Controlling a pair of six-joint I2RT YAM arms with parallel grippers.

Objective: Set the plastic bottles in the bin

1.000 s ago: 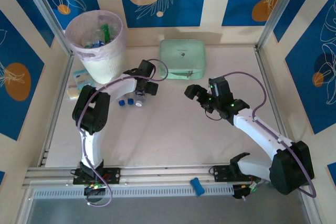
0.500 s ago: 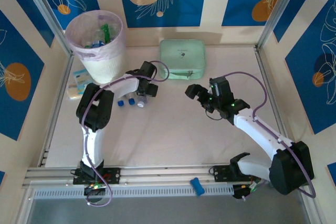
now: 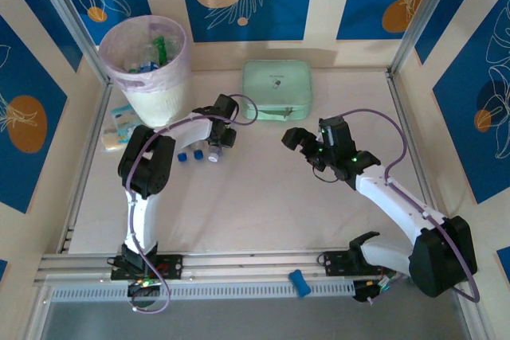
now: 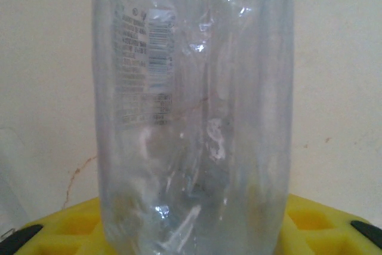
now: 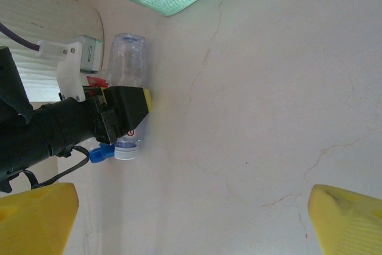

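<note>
A clear plastic bottle point(image 4: 191, 117) lies on the table with my left gripper point(image 3: 217, 141) shut across its body; its white cap point(image 5: 125, 153) points toward the near side. The right wrist view shows the same bottle point(image 5: 126, 58) clamped under the left gripper point(image 5: 122, 111). Two more blue-capped bottles point(image 3: 190, 155) lie just left of it. The bin point(image 3: 147, 77) stands at the back left with several bottles point(image 3: 153, 57) inside. My right gripper point(image 3: 296, 139) hovers open over the middle of the table, its yellow fingers point(image 5: 36, 219) wide apart with nothing between them.
A mint green case point(image 3: 276, 90) sits at the back centre, close behind the held bottle. Flat packets point(image 3: 119, 123) lie at the left by the bin. A small blue object point(image 3: 298, 282) rests on the front rail. Bare table point(image 5: 250, 117) stretches under the right gripper.
My left gripper has closed on the clear bottle, after standing open around it. The right arm has barely moved.
</note>
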